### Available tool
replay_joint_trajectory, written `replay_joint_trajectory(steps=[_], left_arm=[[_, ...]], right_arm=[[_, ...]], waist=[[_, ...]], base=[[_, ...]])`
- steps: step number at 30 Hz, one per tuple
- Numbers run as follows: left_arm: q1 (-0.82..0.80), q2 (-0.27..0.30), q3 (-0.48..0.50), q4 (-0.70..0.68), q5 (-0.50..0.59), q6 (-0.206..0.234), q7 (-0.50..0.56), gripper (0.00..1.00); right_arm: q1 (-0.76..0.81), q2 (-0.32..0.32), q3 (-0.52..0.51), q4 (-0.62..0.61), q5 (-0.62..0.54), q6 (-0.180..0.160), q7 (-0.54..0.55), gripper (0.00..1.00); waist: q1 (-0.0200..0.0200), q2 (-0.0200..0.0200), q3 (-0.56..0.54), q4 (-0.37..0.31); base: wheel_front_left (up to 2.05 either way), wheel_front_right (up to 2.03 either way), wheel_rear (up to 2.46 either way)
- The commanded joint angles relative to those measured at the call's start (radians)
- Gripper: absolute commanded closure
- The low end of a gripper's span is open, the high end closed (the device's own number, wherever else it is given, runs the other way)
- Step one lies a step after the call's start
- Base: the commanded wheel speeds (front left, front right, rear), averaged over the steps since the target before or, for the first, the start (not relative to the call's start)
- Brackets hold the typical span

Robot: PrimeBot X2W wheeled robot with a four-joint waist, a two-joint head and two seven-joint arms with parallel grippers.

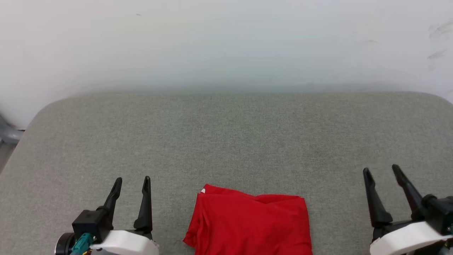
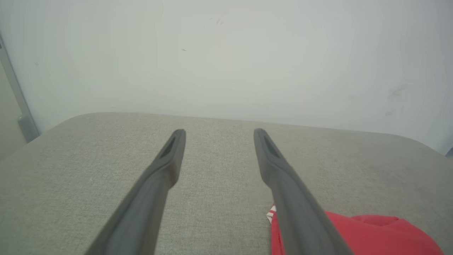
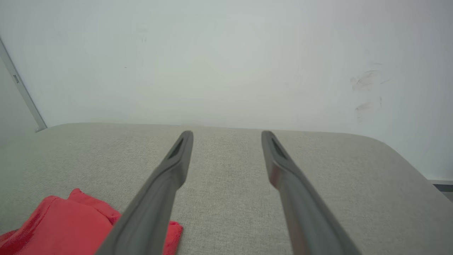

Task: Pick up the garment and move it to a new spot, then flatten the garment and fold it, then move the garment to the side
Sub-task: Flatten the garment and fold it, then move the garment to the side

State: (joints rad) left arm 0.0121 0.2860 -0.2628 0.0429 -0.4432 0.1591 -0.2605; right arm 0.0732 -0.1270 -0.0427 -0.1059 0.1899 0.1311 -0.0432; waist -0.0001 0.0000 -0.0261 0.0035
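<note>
Now, garment: the garment (image 1: 249, 223) lies folded into a compact red block on the near middle of the fabric surface (image 1: 226, 141), its lower part cut off by the head view's bottom edge.
Garment detail: a small bit of red-and-white trim (image 1: 202, 191) peeks out at the far left corner; no lettering is visible.
Left gripper: the left gripper (image 1: 132, 180) hovers just left of the garment, fingers spread apart with nothing between them. It is clear of the cloth.
Left wrist view: the garment (image 2: 375, 233) sits at the lower right, partly behind one finger of the gripper (image 2: 219, 132), and the striped trim (image 2: 270, 214) shows beside that finger.
Right gripper: the right gripper (image 1: 381, 169) is well to the right of the garment, also spread and empty.
Right wrist view: the garment (image 3: 60, 226) appears at the lower left, behind the gripper's (image 3: 227, 134) left-hand finger.
Surface: grey-green woven cloth with rounded far corners.
Backdrop: a pale wall (image 1: 226, 42) rises behind it, with faint scuff marks (image 1: 439, 32) towards the right.
</note>
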Motion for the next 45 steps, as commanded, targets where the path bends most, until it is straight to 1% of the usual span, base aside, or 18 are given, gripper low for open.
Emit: replay_joint_trajectory(steps=[1, 9, 15, 20, 23, 27, 28, 30, 31, 32, 33, 36, 39, 42, 45], left_arm=[[0.022, 0.004, 0.004, 0.006, 0.006, 0.007, -0.006, 0.0], [0.06, 0.004, 0.021, 0.009, 0.0, 0.019, -0.006, 0.0], [0.061, 0.005, 0.024, 0.018, -0.006, 0.013, -0.006, 0.0], [0.048, 0.002, 0.025, 0.023, -0.005, 0.007, -0.006, 0.0], [0.041, -0.002, 0.025, 0.024, -0.004, 0.006, -0.006, 0.0], [0.03, -0.007, 0.028, 0.021, -0.002, 0.001, -0.006, 0.0], [0.024, -0.008, 0.028, 0.021, -0.002, 0.001, -0.006, 0.0], [0.013, -0.012, 0.029, 0.025, -0.003, -0.001, -0.006, 0.0], [0.008, -0.015, 0.028, 0.027, -0.002, -0.003, -0.006, 0.0], [0.001, -0.016, 0.027, 0.028, -0.001, -0.004, -0.006, 0.0], [-0.005, -0.018, 0.026, 0.029, 0.001, -0.007, -0.006, 0.0], [-0.033, -0.029, 0.024, 0.025, 0.006, -0.012, -0.006, 0.0], [-0.052, -0.038, 0.024, 0.023, 0.011, -0.019, -0.006, 0.0], [-0.072, -0.048, 0.022, 0.015, 0.02, -0.027, -0.006, 0.0], [-0.095, -0.058, 0.023, 0.007, 0.03, -0.036, -0.006, 0.0]], right_arm=[[0.035, 0.015, 0.002, -0.022, -0.013, -0.001, 0.01, 0.0], [0.09, 0.04, 0.01, -0.074, -0.023, -0.001, 0.039, 0.0], [0.096, 0.051, 0.005, -0.092, -0.008, -0.001, 0.062, 0.0], [0.101, 0.059, -0.019, -0.098, 0.032, -0.001, 0.091, 0.0], [0.1, 0.06, -0.051, -0.089, 0.084, -0.001, 0.121, 0.0], [0.087, 0.052, -0.121, -0.054, 0.243, -0.001, 0.207, 0.0], [0.083, 0.054, -0.14, -0.042, 0.294, -0.001, 0.237, 0.0], [0.086, 0.029, -0.169, -0.017, 0.35, -0.001, 0.307, 0.0], [0.084, 0.03, -0.172, -0.002, 0.394, -0.001, 0.348, 0.0], [0.083, 0.018, -0.177, 0.009, 0.414, -0.001, 0.386, 0.0], [0.086, 0.004, -0.177, 0.022, 0.436, -0.001, 0.428, 0.0], [0.086, -0.006, -0.163, 0.058, 0.511, -0.001, 0.552, 0.0], [0.069, 0.002, -0.138, 0.086, 0.568, -0.001, 0.647, 0.0], [0.047, 0.013, -0.103, 0.121, 0.609, -0.001, 0.696, 0.0], [0.016, 0.022, -0.073, 0.164, 0.633, -0.001, 0.711, 0.0]], waist=[[0.0001, 0.0, -0.01, -0.003], [0.0001, 0.0, -0.029, -0.004], [0.0001, 0.0, -0.031, -0.003], [0.0001, 0.0, -0.027, -0.002], [0.0001, 0.0, -0.022, 0.002], [0.0001, 0.0, -0.011, 0.006], [0.0001, 0.0, -0.006, 0.008], [0.0001, 0.0, 0.004, 0.016], [0.0001, 0.0, 0.009, 0.019], [0.0001, 0.0, 0.014, 0.024], [0.0001, 0.0, 0.02, 0.029], [0.0001, 0.0, 0.044, 0.047], [0.0001, 0.0, 0.076, 0.067], [0.0001, 0.0, 0.104, 0.087], [0.0001, 0.0, 0.136, 0.109]], base=[[0.0, 0.0, 0.0], [0.0, 0.0, 0.0], [0.0, 0.0, 0.0], [0.0, 0.0, 0.0], [0.0, 0.0, 0.0], [0.0, 0.0, 0.0], [0.0, 0.0, 0.0], [0.0, 0.0, 0.0], [0.0, 0.0, 0.0], [0.0, 0.0, 0.0], [0.0, 0.0, 0.0], [0.0, 0.0, 0.0], [0.0, 0.0, 0.0], [0.0, 0.0, 0.0], [0.0, 0.0, 0.0]])
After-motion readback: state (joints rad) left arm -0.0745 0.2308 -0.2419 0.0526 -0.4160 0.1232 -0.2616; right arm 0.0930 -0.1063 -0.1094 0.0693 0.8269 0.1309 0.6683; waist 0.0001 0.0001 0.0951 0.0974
